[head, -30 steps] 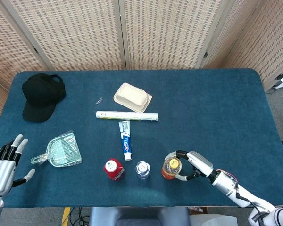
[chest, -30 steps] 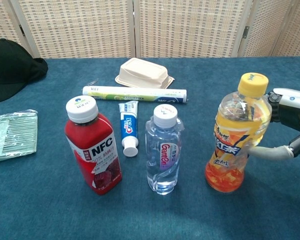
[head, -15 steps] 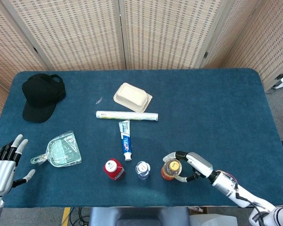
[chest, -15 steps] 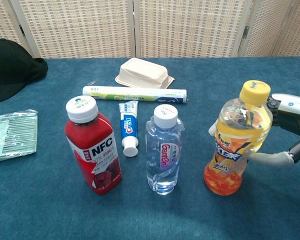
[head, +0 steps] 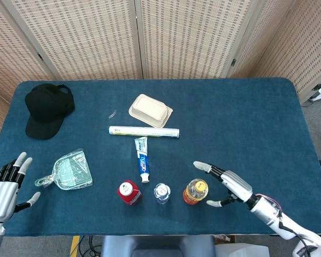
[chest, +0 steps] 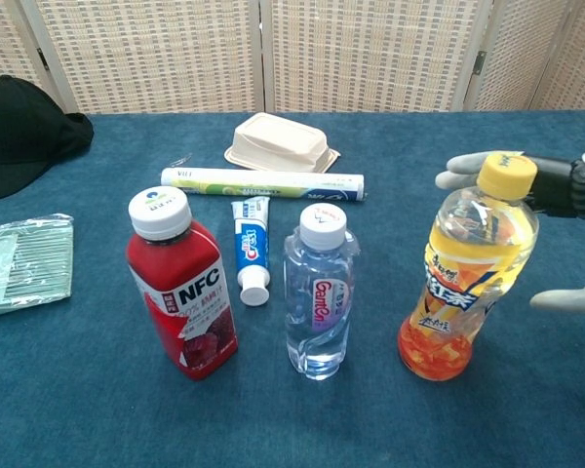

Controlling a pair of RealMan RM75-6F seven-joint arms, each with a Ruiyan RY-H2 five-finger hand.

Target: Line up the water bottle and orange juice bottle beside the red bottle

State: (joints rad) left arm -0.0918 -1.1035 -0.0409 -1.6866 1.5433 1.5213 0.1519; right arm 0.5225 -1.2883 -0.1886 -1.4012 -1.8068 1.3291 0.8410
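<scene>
Three bottles stand upright in a row near the table's front edge. The red bottle (head: 129, 193) (chest: 183, 296) is leftmost, the clear water bottle (head: 161, 193) (chest: 319, 296) is in the middle, and the orange juice bottle (head: 195, 191) (chest: 468, 272) with its yellow cap is rightmost. My right hand (head: 231, 186) (chest: 561, 185) is just right of the juice bottle, fingers spread and off the bottle. My left hand (head: 5, 186) hovers open at the front left corner, holding nothing.
Behind the bottles lie a toothpaste tube (head: 142, 158), a long white-green tube (head: 144, 131) and a beige lidded box (head: 150, 110). A black cap (head: 47, 110) sits at the back left, a green dustpan in clear wrapping at the front left.
My right hand has let go of the orange juice bottle and spread its fingers, drawing slightly right. The bottle now stands free beside the water bottle. The left hand has not moved.
</scene>
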